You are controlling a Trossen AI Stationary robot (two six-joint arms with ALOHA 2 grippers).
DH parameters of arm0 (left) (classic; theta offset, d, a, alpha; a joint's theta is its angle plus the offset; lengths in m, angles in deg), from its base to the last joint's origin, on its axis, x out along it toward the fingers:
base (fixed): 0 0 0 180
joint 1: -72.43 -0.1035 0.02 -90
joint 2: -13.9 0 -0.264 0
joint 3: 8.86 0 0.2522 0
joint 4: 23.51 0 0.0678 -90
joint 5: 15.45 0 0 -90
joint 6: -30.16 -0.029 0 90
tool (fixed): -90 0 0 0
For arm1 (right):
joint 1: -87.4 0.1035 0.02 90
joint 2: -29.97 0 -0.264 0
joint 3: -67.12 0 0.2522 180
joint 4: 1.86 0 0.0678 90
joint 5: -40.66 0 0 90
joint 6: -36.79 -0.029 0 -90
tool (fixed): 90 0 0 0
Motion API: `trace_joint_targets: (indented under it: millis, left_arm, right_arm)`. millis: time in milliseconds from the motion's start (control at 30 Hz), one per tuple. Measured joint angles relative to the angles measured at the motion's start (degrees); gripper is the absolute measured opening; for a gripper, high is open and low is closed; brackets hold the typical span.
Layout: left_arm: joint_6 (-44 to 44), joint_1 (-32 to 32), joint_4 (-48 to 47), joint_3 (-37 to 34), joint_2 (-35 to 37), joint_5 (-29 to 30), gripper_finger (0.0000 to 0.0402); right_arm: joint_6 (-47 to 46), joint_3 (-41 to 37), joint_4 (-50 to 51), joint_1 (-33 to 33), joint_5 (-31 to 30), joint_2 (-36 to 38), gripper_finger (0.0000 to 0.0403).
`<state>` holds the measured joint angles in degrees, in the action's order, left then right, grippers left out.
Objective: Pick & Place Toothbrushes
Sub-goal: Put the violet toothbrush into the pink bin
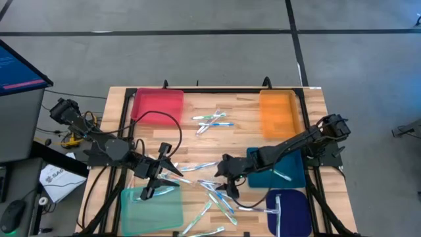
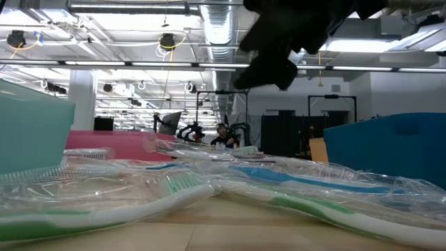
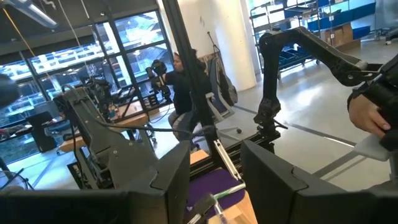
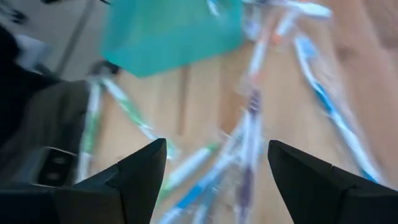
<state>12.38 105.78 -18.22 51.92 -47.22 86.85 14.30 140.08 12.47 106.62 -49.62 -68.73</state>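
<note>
Many thin toothbrushes, white or clear with blue and green parts, lie flat on the wooden table: a small group (image 1: 214, 120) at the far middle and a loose pile (image 1: 214, 194) at the near middle, seen close in the low view (image 2: 209, 188). My right gripper (image 1: 222, 178) hangs open over that pile, slanting down; in its wrist view (image 4: 217, 168) blurred toothbrushes (image 4: 249, 124) show between and beyond its fingers, untouched. My left gripper (image 1: 170, 178) is raised over the light green tray's far edge, pointing level toward the table's right, open (image 3: 214, 180) with nothing between its fingers.
Five flat trays ring the table: red (image 1: 158, 105) far left, orange (image 1: 279, 113) far right, teal (image 1: 289, 164) right, purple (image 1: 293, 210) near right, holding one toothbrush (image 1: 276, 209), and light green (image 1: 152, 209) near left. A person sits in the room beyond the table (image 3: 186, 87).
</note>
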Motion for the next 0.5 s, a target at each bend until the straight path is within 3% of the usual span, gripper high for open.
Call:
trace_joint_targets:
  millis: [300,500]
  left_arm:
    - [0.0,0.0,-0.1,0.0,0.0,0.1,0.0136]
    - [0.0,0.0,-0.1,0.0,0.0,0.2,0.0136]
  right_arm:
    - [-1.6,-0.1,3.0,1.9,-7.4,-2.0,0.0276]
    - [-1.6,0.4,3.0,1.1,-5.7,-7.2,0.0276]
